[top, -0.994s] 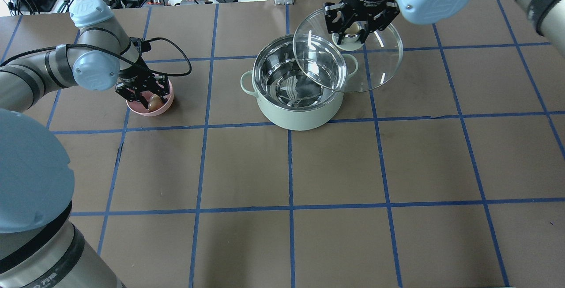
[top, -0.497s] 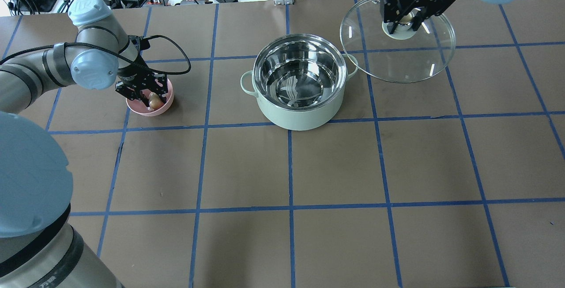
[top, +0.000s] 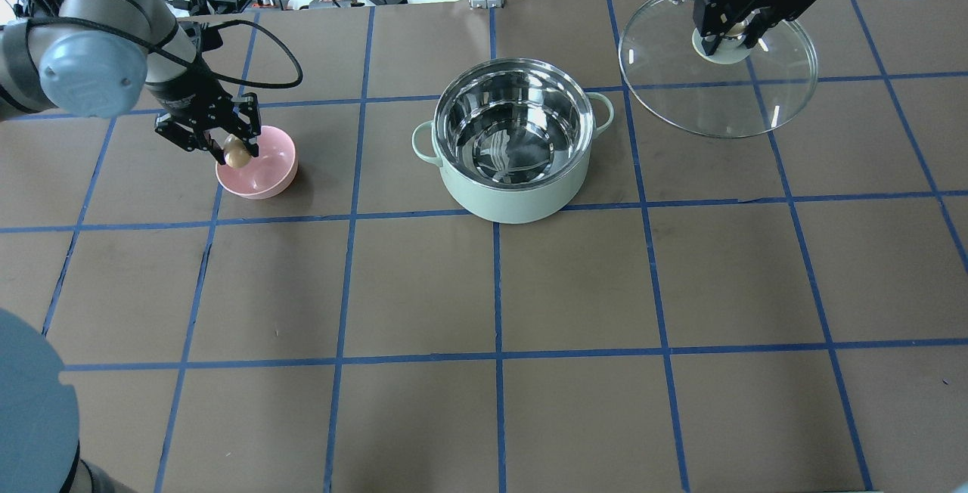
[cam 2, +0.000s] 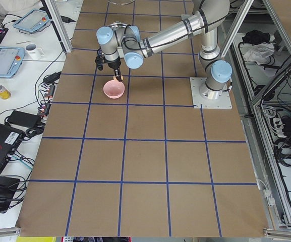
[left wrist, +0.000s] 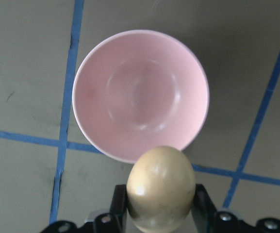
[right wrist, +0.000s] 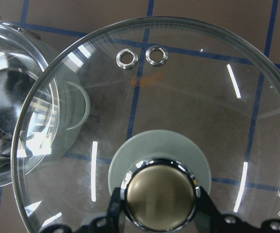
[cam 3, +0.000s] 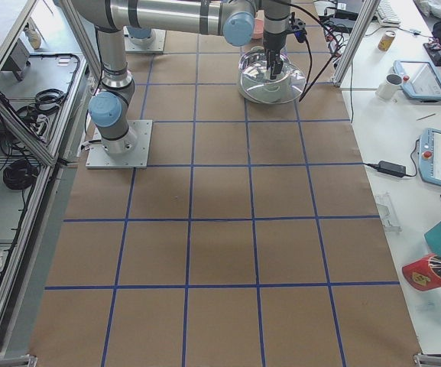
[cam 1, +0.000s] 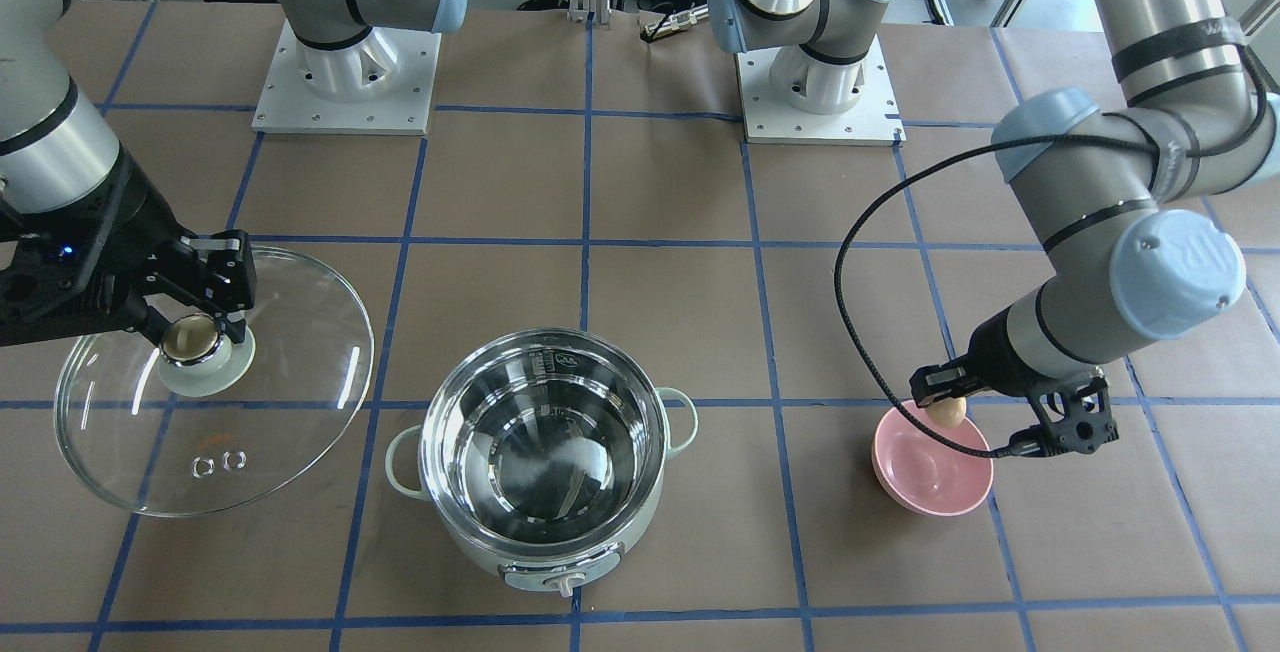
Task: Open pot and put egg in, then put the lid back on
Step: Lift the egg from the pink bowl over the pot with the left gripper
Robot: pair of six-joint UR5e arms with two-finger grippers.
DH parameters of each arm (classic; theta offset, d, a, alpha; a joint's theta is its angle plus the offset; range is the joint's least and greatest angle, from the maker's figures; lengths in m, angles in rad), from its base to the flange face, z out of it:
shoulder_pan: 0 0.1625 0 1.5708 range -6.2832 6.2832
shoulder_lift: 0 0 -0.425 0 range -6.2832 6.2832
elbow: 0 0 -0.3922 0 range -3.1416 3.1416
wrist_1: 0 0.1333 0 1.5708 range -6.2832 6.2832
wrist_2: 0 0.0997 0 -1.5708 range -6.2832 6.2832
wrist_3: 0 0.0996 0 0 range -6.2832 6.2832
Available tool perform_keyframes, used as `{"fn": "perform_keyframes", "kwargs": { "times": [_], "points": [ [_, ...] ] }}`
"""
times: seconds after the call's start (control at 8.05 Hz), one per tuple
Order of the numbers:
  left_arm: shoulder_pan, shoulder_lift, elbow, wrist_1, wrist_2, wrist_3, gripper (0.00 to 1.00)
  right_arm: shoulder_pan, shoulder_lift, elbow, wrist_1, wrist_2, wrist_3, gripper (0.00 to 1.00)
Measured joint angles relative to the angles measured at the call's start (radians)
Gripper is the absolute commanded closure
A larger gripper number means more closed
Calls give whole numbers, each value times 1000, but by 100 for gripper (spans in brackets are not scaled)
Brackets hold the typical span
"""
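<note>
Overhead view, left to right. Left gripper (top: 235, 148): jaws clamped on the sides of the egg (left wrist: 160, 187), which hangs over the rim of the pink bowl (top: 278, 174), well apart from the pot (top: 522, 202). The egg is light, smooth and brittle, so a gentle grip across its short axis suits it. Centre: the pot stands open with no egg inside. Right gripper (top: 727, 33): jaws closed on the beige knob (right wrist: 160, 199) of the glass lid (top: 718, 107), beside the pot. The lid is stiff, heavy and breakable. It appears to be held above the table, though rim contact cannot be ruled out.
</note>
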Motion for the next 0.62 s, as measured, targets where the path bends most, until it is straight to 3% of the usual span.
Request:
{"fn": "perform_keyframes", "kwargs": {
  "times": [0.37, 0.62],
  "points": [
    [-129, 89, 145, -182, -7, -45, 100, -3, 1, 1, 0, 3, -8, 100],
    [-255, 93, 193, -158, -59, -115, 100, -3, 2, 3, -1, 8, -9, 100]
  ]
}}
